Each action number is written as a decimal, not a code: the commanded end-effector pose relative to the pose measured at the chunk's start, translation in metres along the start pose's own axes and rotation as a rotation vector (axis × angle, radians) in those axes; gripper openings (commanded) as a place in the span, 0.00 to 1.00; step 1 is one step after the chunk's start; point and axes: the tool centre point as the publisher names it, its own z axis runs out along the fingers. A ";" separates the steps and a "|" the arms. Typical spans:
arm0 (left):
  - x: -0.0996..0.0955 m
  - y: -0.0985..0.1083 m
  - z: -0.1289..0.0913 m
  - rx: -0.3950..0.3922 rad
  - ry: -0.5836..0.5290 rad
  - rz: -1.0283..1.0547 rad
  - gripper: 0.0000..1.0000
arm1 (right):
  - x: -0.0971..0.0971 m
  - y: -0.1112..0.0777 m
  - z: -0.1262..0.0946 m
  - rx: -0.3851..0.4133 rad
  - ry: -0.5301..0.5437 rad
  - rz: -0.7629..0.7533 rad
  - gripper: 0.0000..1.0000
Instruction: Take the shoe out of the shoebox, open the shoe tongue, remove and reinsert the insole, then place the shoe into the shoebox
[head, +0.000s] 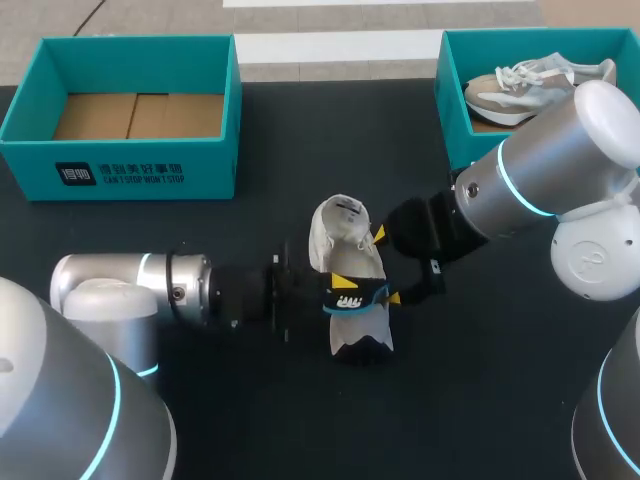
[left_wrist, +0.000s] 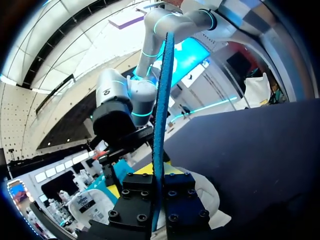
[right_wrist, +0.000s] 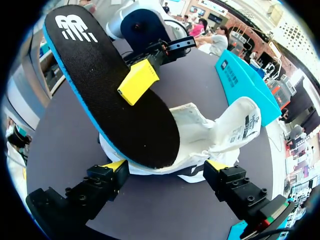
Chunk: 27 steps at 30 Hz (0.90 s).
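Step in hand: the insole stage. Whether it is going out or back in, I cannot tell.

- Left tool (left_wrist: 159, 180): clamped narrow on the insole (right_wrist: 100, 65), which stands edge-on between its fingers.
- Right tool (right_wrist: 165, 167): spread wide, both yellow tips along the right side of the shoe (right_wrist: 220, 135), apparently steadying it.
- Shoe: mid-tabletop (head: 470, 400), between the two teal shoeboxes and outside both.
- Insole: one end tucked in the shoe mouth, the rest angled up and out.

Next move, by my judgement: slide the insole along the shoe's length while the right tool braces.

Shoe white, soft, tongue folded open. Insole black on top, blue edge.
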 end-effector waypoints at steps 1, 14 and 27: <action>-0.002 0.016 0.003 0.012 0.017 0.016 0.00 | 0.001 0.001 0.001 0.003 -0.002 0.000 1.00; -0.009 0.051 0.005 -0.045 0.061 0.073 0.00 | 0.001 0.001 0.001 0.003 -0.002 0.000 1.00; -0.009 0.010 -0.008 -0.014 0.007 0.068 0.16 | 0.001 0.001 0.001 0.003 -0.002 0.000 1.00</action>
